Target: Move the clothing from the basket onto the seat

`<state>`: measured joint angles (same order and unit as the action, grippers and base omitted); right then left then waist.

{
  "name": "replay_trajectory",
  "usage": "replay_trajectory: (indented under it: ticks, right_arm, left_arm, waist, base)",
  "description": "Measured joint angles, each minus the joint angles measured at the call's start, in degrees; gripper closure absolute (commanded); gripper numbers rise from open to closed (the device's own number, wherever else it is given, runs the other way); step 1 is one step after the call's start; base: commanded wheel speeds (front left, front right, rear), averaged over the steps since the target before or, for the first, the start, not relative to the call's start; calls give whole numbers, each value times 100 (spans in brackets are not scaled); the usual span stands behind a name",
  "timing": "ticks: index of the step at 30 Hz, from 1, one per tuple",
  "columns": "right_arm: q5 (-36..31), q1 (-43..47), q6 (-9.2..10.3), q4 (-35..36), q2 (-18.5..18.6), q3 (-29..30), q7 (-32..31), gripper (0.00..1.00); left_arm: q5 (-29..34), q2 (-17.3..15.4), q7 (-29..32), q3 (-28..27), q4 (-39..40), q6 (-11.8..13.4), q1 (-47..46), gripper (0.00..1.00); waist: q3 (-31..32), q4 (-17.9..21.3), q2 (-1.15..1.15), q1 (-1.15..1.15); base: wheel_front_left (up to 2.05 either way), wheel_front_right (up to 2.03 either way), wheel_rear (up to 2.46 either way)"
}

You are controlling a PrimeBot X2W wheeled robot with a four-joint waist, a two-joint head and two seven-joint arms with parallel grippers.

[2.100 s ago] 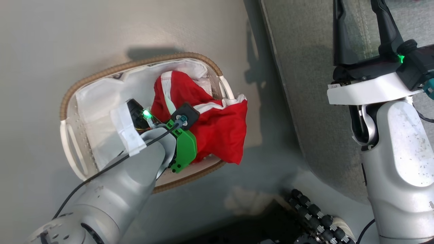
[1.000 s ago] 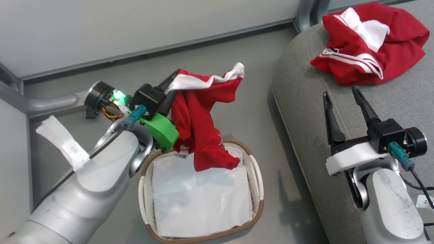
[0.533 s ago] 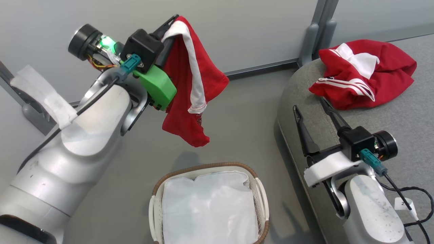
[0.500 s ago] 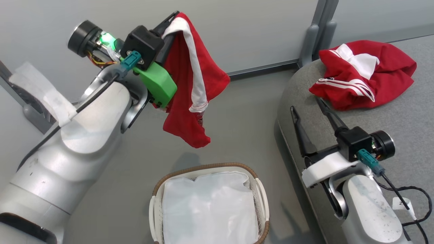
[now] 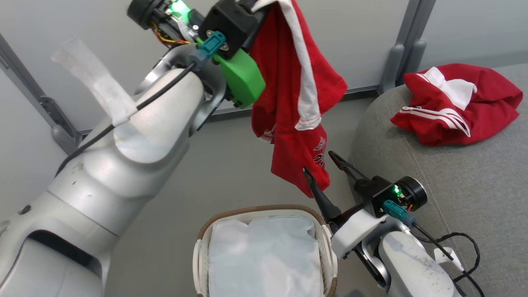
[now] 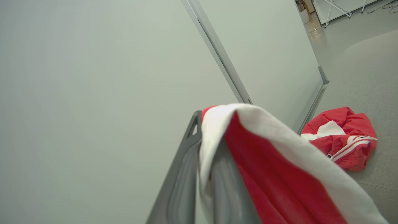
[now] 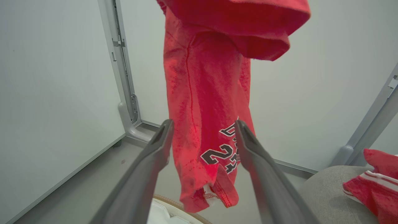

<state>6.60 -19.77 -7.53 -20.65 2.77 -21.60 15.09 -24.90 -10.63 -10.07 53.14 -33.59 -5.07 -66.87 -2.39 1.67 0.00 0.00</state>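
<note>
Lighting bright, even, diffuse; shadows faint, soft-edged. Left wrist view: left fingers (image 6: pixel 183 186) and jersey (image 6: pixel 264 186) at 6 o'clock blurred, out of focus. Wrist views: wide-angle stretch toward edges.

Red jersey (image 5: pixel 284 82) with white trim; brown-rimmed white basket (image 5: pixel 255 208); grey seat (image 5: pixel 453 177)

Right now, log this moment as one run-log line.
left end effector: shut on jersey, hanging clear of basket | right end effector: open by jersey's hem | shorts: on seat | basket: liner only
</note>
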Motion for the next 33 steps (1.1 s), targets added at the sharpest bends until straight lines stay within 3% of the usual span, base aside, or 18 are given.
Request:
replay_trajectory:
  ticks: [6, 14, 15, 17, 28, 30, 32, 33]
  right_arm:
    - [60, -341, 0, -573, 1, -182, 0, 0]
    - [54, -753, 0, -1092, -2, -208, 0, 0]
    - [40, -786, 0, -1126, -1, -177, 0, 48]
    - [22, -820, 0, -1157, 1, -134, 0, 100]
    - [-3, -754, 0, -1046, 0, 153, 0, 100]
    - [0, -716, 0, -987, -1, 219, 0, 100]
    - [185, -665, 0, -916, -1, 311, 0, 100]
    - [330, -650, 0, -883, 0, 360, 0, 100]
  left_arm:
    - [-37, 453, 68, 179, -15, -82, -223, 100]
    - [-226, 675, 84, 269, -9, -98, -436, 100]
    - [-282, 687, 84, 269, -10, -98, -436, 100]
    - [-333, 706, 84, 278, -22, -96, -430, 100]
    - [-521, 579, -90, 277, -350, -43, -35, 100]
    - [-645, 563, -121, 254, -401, -49, 95, 93]
    - [-731, 530, -170, 227, -448, -55, 231, 79]
    - [-757, 508, -196, 227, -482, -77, 319, 58]
  waist:
    - [85, -274, 0, 0]
    - [176, -605, 0, 0]
    - [186, -632, 0, 0]
    - [203, -667, 0, 0]
    - [210, -533, 0, 0]
    - [211, -492, 0, 0]
    - [212, -455, 0, 0]
    - [212, -435, 0, 0]
  base:
    - [0, 0, 0]
    - [0, 0, 0]
    - [0, 0, 0]
    - [0, 0, 0]
    - [0, 0, 0]
    - [0, 0, 0]
    - [0, 0, 0]
    - [0, 0, 0]
